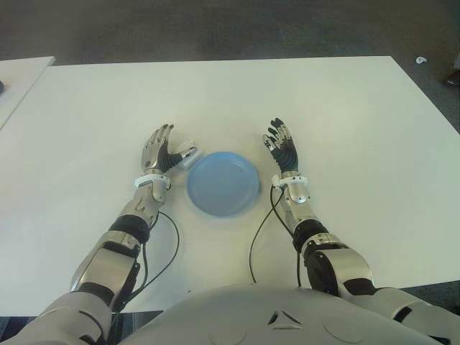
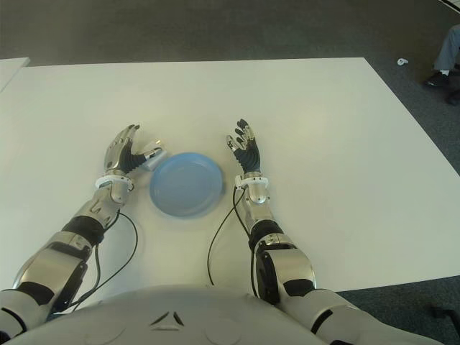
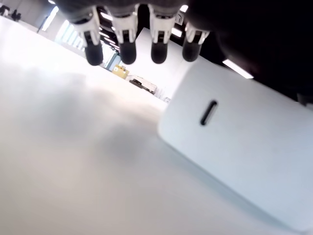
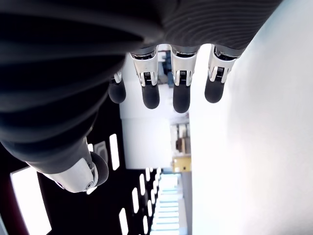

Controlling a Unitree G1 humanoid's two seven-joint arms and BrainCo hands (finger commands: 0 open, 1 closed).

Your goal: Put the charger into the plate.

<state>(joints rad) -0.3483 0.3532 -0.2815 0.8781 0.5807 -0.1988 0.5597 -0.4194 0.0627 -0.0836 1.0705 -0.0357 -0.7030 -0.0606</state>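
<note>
The white charger, a block with a slot-shaped port, lies on the white table just off the left rim of the empty blue plate. My left hand stands edge-up right beside it, fingers stretched out straight past the charger. Its thumb reaches over the charger towards the plate, and I see no closed grasp. My right hand shows to the right of the plate with spread fingers and nothing in it.
Black cables trail from both wrists towards my body across the near table. A second white table stands at the far left. A person's leg and shoe show on the dark floor at the far right.
</note>
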